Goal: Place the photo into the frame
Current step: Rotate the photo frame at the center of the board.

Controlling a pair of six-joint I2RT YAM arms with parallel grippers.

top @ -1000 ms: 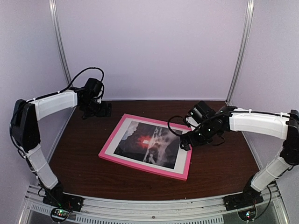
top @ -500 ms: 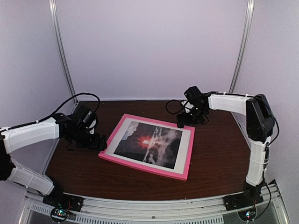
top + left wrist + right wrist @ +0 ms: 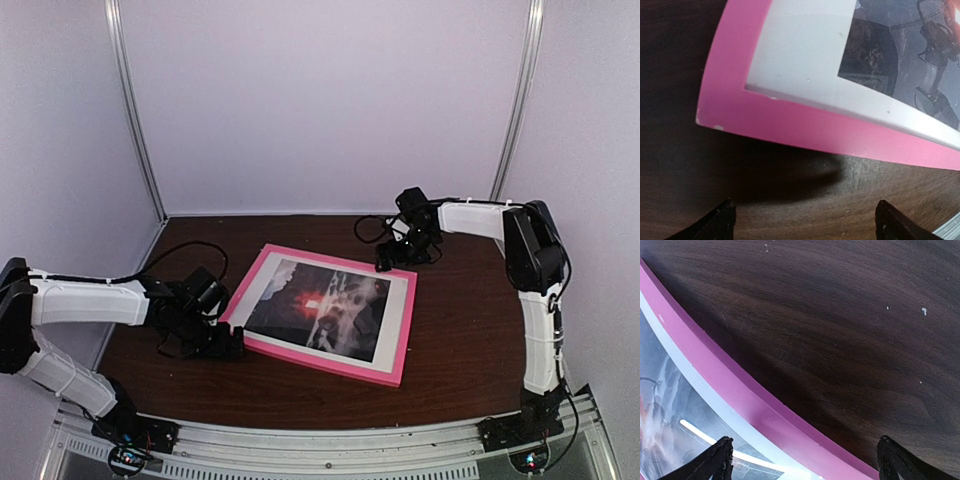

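The frame (image 3: 790,125) runs off the left wrist view's top and right edges; of the left hand (image 3: 805,222) only dark tips show at the bottom. From above, contact between hand and frame is too small to tell.

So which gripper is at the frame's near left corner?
The left gripper, low beside the frame there; the right gripper is at its far edge.
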